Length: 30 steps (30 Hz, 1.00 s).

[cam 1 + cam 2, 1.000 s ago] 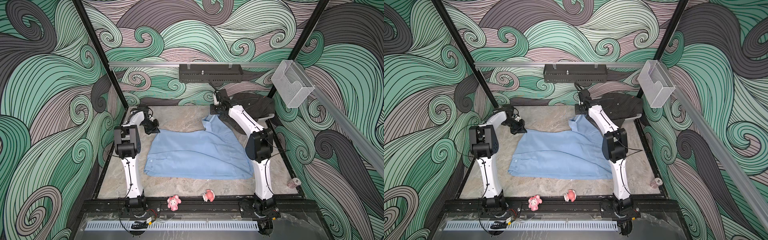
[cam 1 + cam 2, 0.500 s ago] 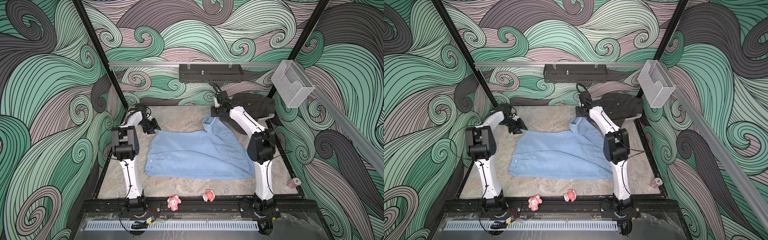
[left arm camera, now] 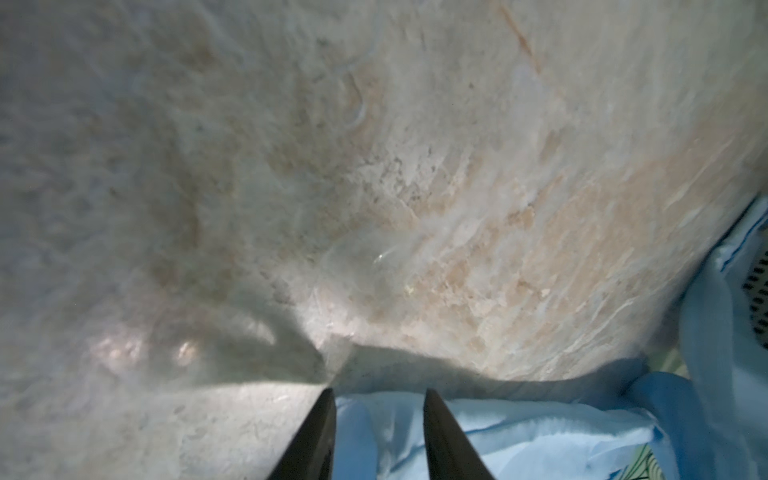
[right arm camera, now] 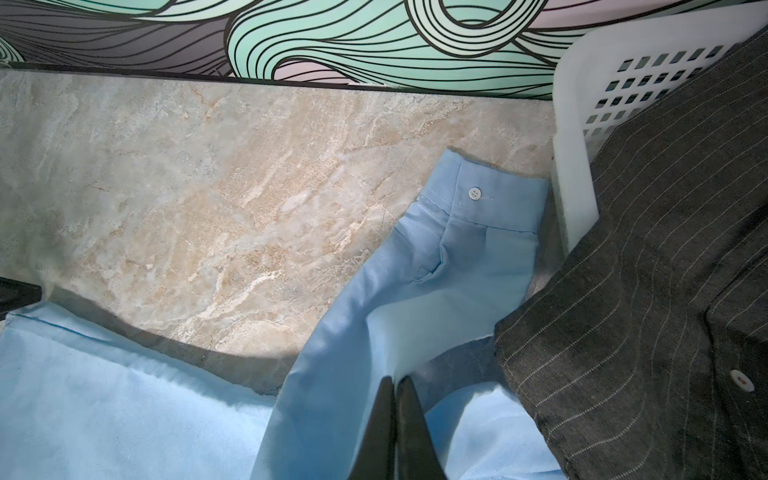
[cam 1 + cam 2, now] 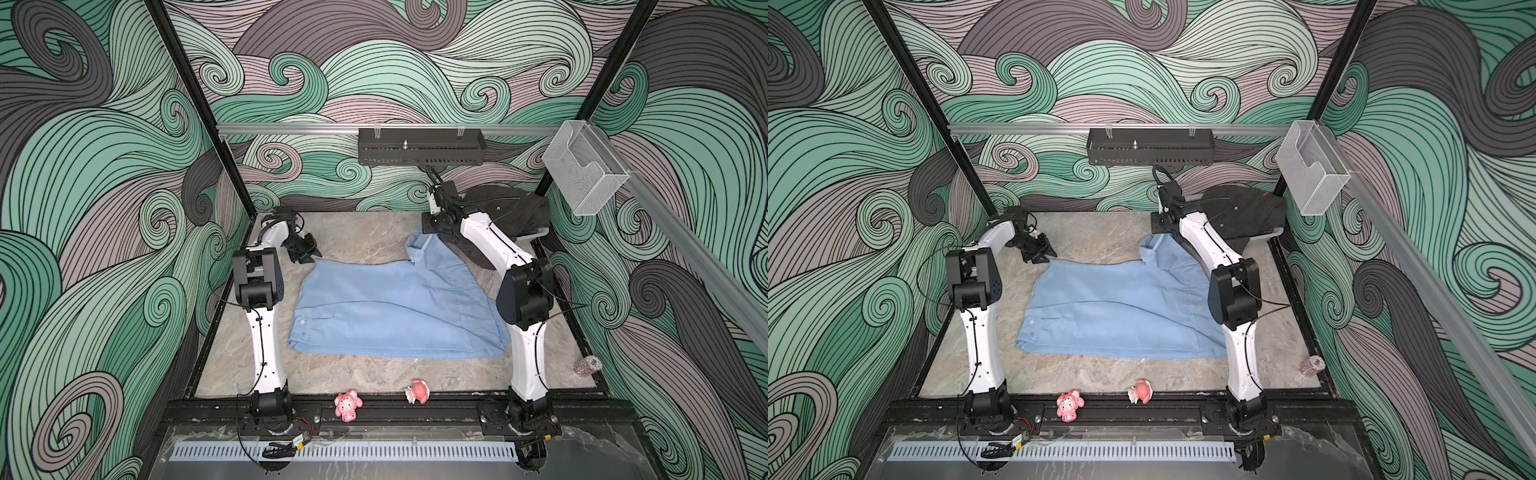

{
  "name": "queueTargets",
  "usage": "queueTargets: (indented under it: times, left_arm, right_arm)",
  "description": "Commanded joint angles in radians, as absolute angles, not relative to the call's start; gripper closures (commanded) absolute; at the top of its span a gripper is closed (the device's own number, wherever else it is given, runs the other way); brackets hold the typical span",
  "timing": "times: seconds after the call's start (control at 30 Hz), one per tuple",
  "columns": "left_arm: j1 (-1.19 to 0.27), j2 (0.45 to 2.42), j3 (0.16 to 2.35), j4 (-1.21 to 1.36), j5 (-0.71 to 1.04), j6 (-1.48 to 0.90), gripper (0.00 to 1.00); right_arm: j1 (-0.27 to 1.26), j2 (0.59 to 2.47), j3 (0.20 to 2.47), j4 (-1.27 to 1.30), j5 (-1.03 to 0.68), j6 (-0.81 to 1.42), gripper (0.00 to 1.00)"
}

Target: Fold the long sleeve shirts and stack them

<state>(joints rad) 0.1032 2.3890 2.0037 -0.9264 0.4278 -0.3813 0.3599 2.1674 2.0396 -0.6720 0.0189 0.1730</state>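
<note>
The light blue shirt (image 5: 395, 307) lies spread over the middle of the worktop (image 5: 365, 232), while the dark pinstriped shirt (image 5: 511, 208) hangs over a white basket (image 4: 582, 124) at the far right corner. We judge both to be light, limp cloth that sags and slides wherever it is unsupported, so seams, corners and cuffs are the places to take hold.

The right pincer (image 4: 395, 384) is closed on the blue sleeve (image 4: 374, 311), a little short of its buttoned cuff (image 4: 490, 195). The left pincer (image 3: 379, 392) stands parted over the far left corner, gripping nothing.

The body's long axis runs left to right in both top views, and the sleeve angles off toward the basket. We cannot make out the collar.
</note>
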Motion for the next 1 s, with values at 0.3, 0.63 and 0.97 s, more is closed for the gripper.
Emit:
queueTargets:
  times: [0.3, 0.63, 0.97]
  left_arm:
    - [0.100, 2.330, 2.038, -0.974, 0.400, -0.362, 1.00]
    - [0.101, 2.116, 1.848, -0.903, 0.396, -0.308, 1.00]
    - [0.112, 1.862, 1.541, -0.782, 0.428, -0.262, 1.00]
  right_arm:
    - [0.365, 2.084, 2.007, -0.671, 0.021, 0.179, 1.00]
    - [0.373, 1.867, 1.790, -0.637, 0.047, 0.228, 1.00]
    - [0.384, 1.628, 1.509, -0.648, 0.118, 0.376, 1.00]
